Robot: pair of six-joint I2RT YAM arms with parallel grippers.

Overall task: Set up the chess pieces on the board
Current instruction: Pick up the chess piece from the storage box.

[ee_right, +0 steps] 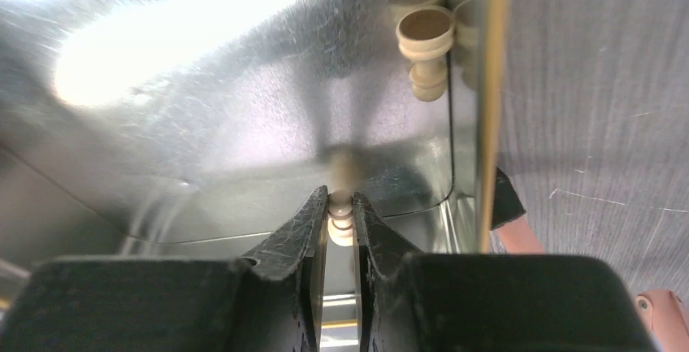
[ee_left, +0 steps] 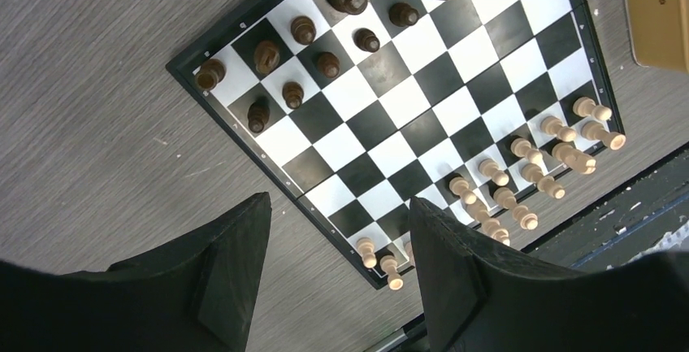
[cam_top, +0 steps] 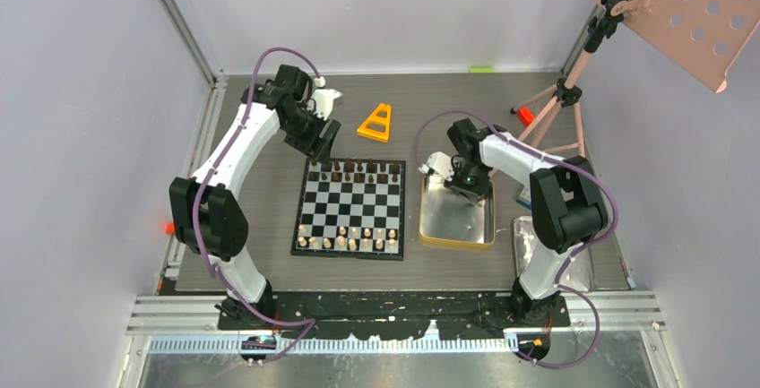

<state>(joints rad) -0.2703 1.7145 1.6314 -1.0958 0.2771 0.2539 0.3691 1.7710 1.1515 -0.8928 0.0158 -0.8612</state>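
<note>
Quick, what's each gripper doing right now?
Left gripper: open, empty.
Right gripper: closed on a pale piece.

we see the board [cam_top: 349, 209] in the middle of the table [cam_top: 260, 254], the chess pieces [cam_top: 351, 241] on its two near rows and two far rows. the left gripper [ee_left: 340, 206] hangs near its far left corner. a tin [cam_top: 457, 237] lies just right of the board; the right gripper [ee_right: 341, 206] is inside its far end with one piece [ee_right: 341, 220] between its fingers, and another piece [ee_right: 424, 51] lies against the tin's wall. a tray [cam_top: 522, 249] lies right of the tin, a wedge [cam_top: 375, 123] behind the board.
</note>
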